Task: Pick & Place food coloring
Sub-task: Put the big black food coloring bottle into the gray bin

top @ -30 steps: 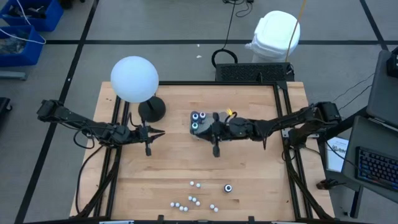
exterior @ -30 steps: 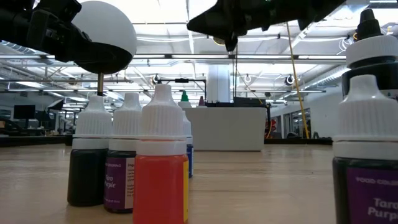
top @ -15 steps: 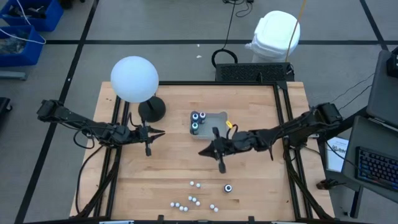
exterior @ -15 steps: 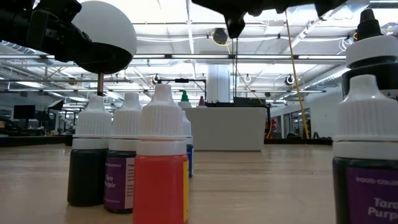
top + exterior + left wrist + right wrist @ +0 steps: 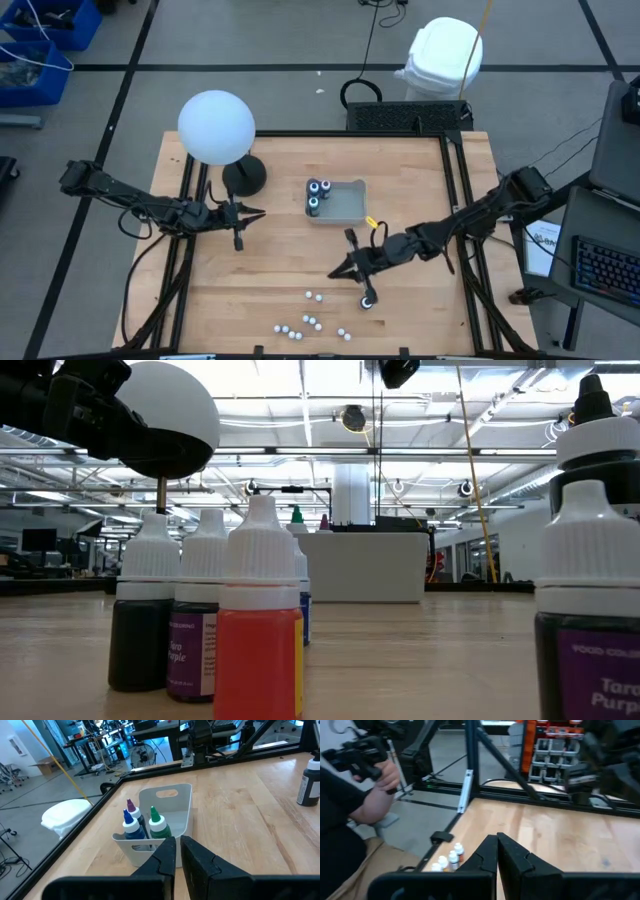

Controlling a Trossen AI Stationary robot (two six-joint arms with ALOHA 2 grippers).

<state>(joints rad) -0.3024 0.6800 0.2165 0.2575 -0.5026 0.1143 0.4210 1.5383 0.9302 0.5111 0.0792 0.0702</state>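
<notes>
The food coloring is split up. Three bottles [image 5: 314,190] stand in the grey tray [image 5: 345,203] at mid-table, showing blue, purple and green tips [image 5: 141,824] in the left wrist view. Several small white-capped bottles [image 5: 308,322] and one bigger dark bottle [image 5: 368,302] stand loose by the near edge, and fill the low view close up [image 5: 258,622]. My right gripper [image 5: 333,274] hangs shut and level, high above the table, beside that dark bottle and holding nothing. My left gripper [image 5: 258,211] waits left of the tray, fingers shut to a thin slit [image 5: 177,854], empty.
A lamp with a white globe [image 5: 215,125] and a black base [image 5: 243,176] stands at the far left of the table. Black frame rails [image 5: 455,190] run along the table's sides. A person [image 5: 355,795] stands beyond the table's edge, holding a control handle.
My right gripper has swung from above the grey tray toward the table's near edge, staying shut and about level, and turning as the arm swept round. It now hangs above the loose bottles. The bottles and the tray have not moved.
</notes>
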